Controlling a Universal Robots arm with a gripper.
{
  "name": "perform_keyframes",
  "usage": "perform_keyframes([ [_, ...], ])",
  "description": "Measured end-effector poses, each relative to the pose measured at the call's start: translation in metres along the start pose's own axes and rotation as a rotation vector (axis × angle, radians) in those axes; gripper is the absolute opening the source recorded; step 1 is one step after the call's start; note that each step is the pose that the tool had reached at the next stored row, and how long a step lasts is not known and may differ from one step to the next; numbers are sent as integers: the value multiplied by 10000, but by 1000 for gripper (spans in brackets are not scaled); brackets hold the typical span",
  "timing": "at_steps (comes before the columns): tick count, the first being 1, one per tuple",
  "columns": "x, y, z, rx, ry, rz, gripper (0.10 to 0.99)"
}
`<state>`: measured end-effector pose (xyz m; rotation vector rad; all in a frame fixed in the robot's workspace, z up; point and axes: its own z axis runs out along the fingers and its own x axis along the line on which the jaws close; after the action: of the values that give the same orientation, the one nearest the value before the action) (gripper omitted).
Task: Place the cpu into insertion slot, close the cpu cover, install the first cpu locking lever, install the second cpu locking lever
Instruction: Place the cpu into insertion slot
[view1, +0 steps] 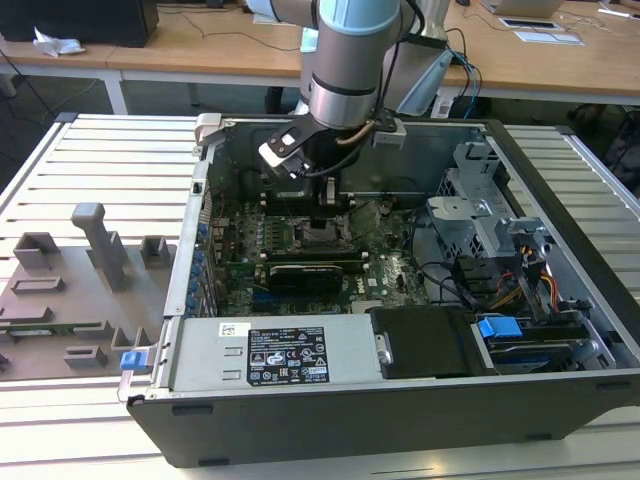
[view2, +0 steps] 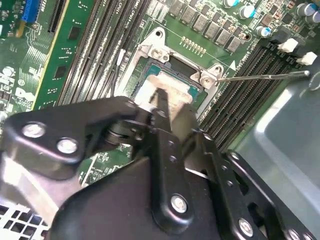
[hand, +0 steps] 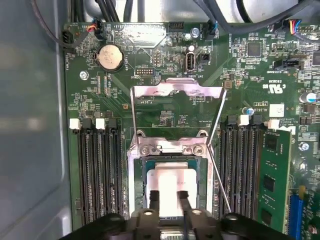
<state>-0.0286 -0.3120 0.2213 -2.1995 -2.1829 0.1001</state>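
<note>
The cpu (hand: 170, 181), a pale square chip, lies flat in the insertion slot (hand: 148, 167) on the green board. In the second wrist view the cpu (view2: 144, 93) shows just beyond my black fingers. My gripper (hand: 169, 200) hovers directly over the chip, fingers a small gap apart with nothing between them. The exterior view puts the gripper (view1: 327, 195) inside the computer case, above the insertion slot (view1: 322, 237). The cpu cover (hand: 175, 88), a silver frame, stands flipped up behind the socket. A thin locking lever (hand: 220, 180) angles up beside the socket, and it shows as a lever (view2: 265, 76) in the second wrist view too.
Black memory slots (hand: 95, 170) flank the socket, with a green card (hand: 272, 175) in one. A coin battery (hand: 111, 56) and cables lie beyond the cover. The case wall (hand: 30, 125), power supply (view1: 290, 355) and drive cage (view1: 480, 200) hem the board in.
</note>
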Motion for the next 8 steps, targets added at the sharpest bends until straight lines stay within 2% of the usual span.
perform_keyframes([
  [1,0,-2,-25,0,0,0,239],
  [3,-2,-9,-120,0,0,0,106],
  [4,-2,-11,-149,0,0,0,106],
  [8,0,-26,-346,0,0,-1,106],
])
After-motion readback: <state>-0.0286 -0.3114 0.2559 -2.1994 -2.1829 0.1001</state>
